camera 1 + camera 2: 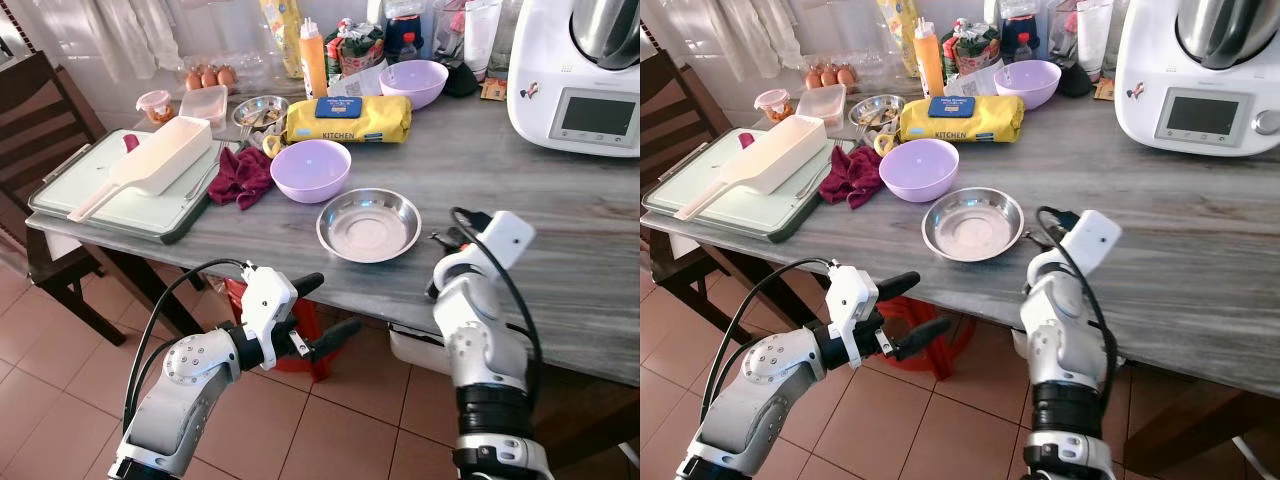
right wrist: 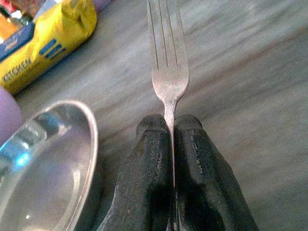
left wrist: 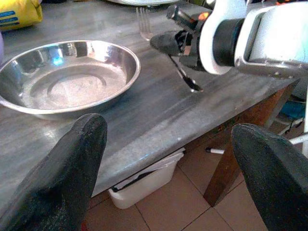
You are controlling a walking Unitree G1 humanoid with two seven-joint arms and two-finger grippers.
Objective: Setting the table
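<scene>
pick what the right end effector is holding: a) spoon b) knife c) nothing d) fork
d: the right end effector is shut on the handle of a fork, tines pointing away over the table, just right of the steel bowl.

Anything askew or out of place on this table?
A crumpled maroon cloth lies bunched beside the lavender bowl. Otherwise nothing odd: the right gripper holds a fork beside the steel plate.
</scene>
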